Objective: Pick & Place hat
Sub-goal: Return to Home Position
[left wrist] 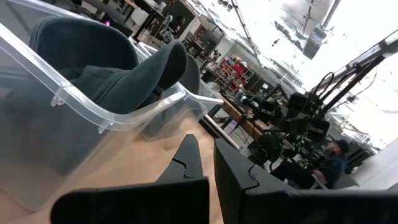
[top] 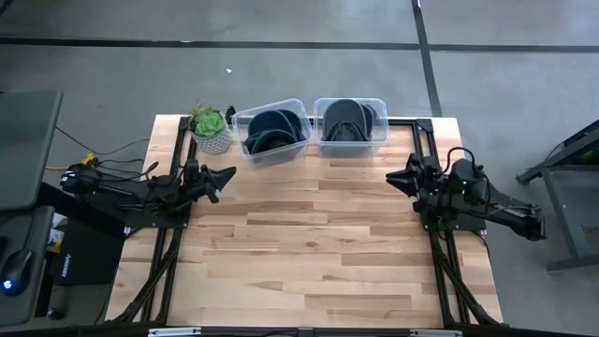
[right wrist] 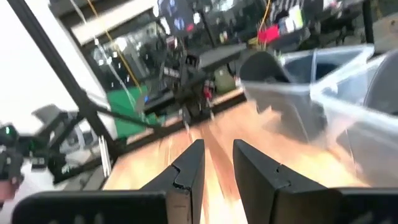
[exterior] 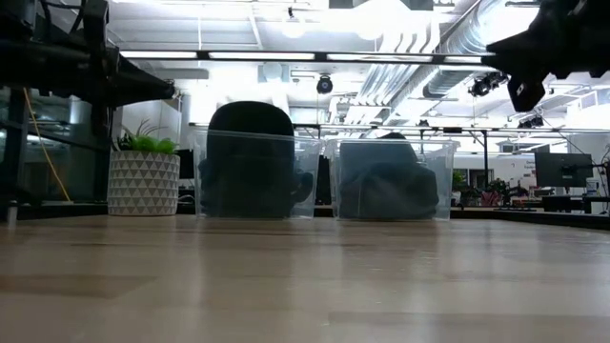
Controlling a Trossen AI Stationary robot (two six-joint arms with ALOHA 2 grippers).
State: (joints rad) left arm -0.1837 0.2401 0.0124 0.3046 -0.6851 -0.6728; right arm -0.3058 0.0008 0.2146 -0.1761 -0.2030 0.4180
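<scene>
Two clear plastic bins stand side by side at the table's far edge. The left bin (top: 273, 133) (exterior: 253, 176) holds dark navy hats (top: 270, 124) (left wrist: 118, 78), one rising above its rim. The right bin (top: 350, 120) (exterior: 391, 181) holds dark grey hats (top: 346, 116). My left gripper (top: 225, 175) (left wrist: 204, 142) hovers above the table's left side, pointing toward the bins, open by a narrow gap and empty. My right gripper (top: 397, 177) (right wrist: 217, 146) hovers above the right side, pointing toward the table's left, also open by a narrow gap and empty.
A potted green plant (top: 211, 127) (exterior: 143, 176) in a white patterned pot stands just left of the left bin. The wooden tabletop (top: 309, 253) stretches bare between the arms and toward the near edge. Dark metal frames run along both sides of the table.
</scene>
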